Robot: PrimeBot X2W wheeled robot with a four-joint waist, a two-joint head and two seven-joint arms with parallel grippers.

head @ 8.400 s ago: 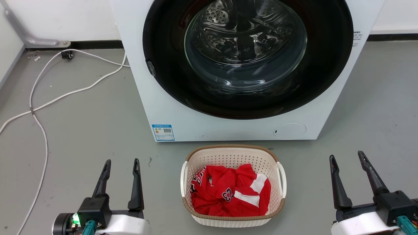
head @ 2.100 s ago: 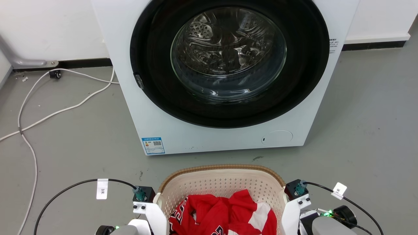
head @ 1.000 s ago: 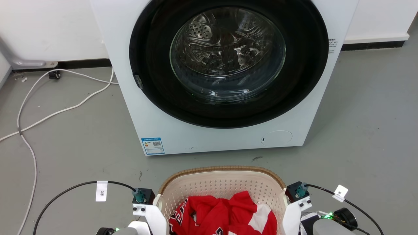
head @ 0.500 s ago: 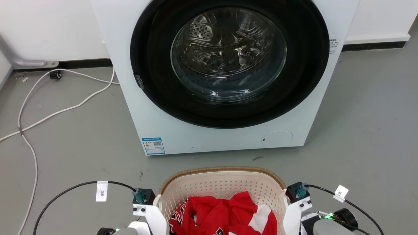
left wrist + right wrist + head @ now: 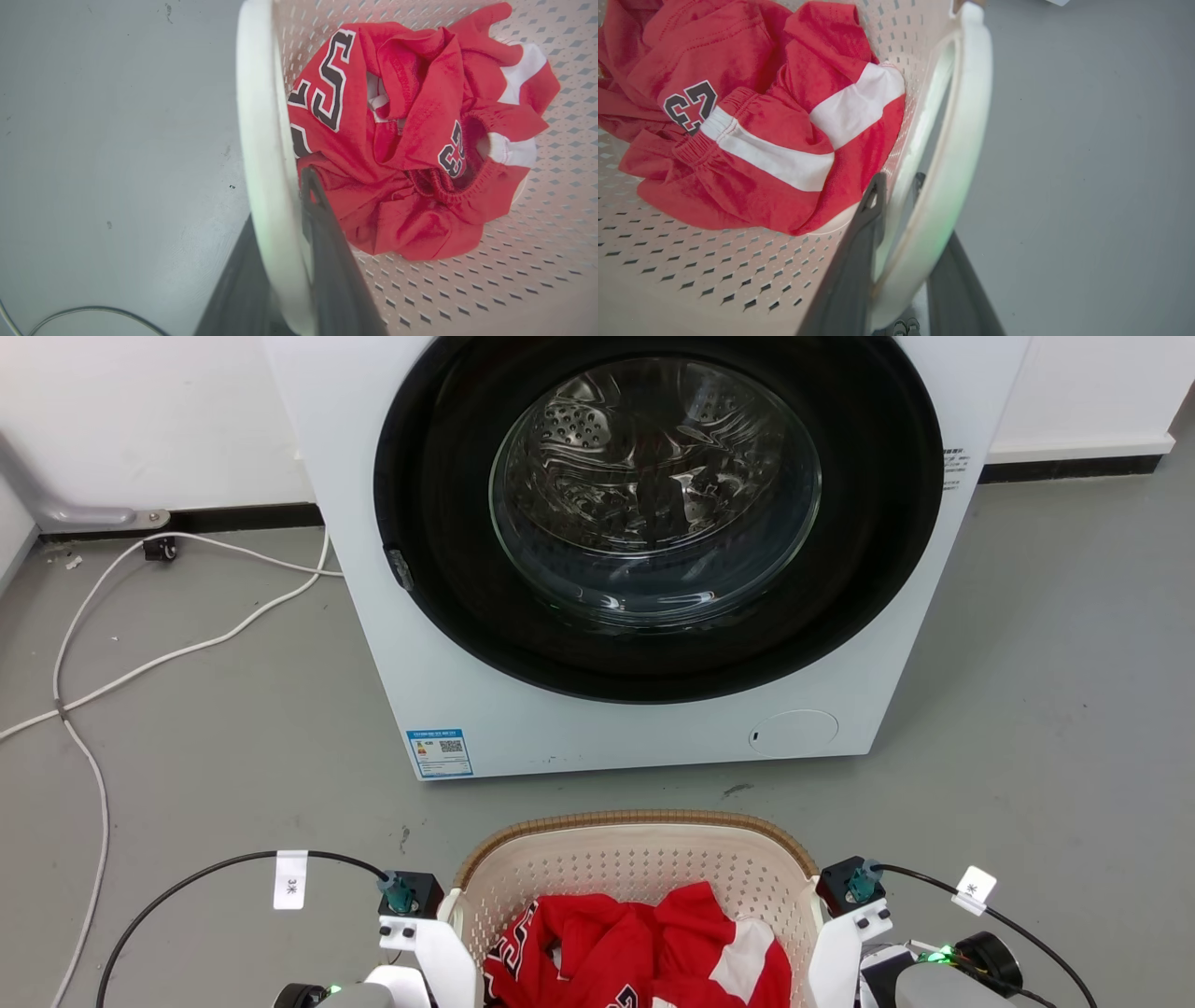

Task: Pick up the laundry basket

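Head view: the laundry basket shows low centre, just in front of the washing machine. My left arm and right arm are tight against its sides, I judge for a level two-handed lift. The machine's blue sticker carries a QR code, the print too small to read. A cable tag reads "3米".

Left wrist view: my left gripper is clamped across the left handle, one finger inside the basket and one outside. The red jersey shows "23".

Right wrist view: my right gripper pinches the right handle likewise. I cannot tell whether the basket is off the floor.
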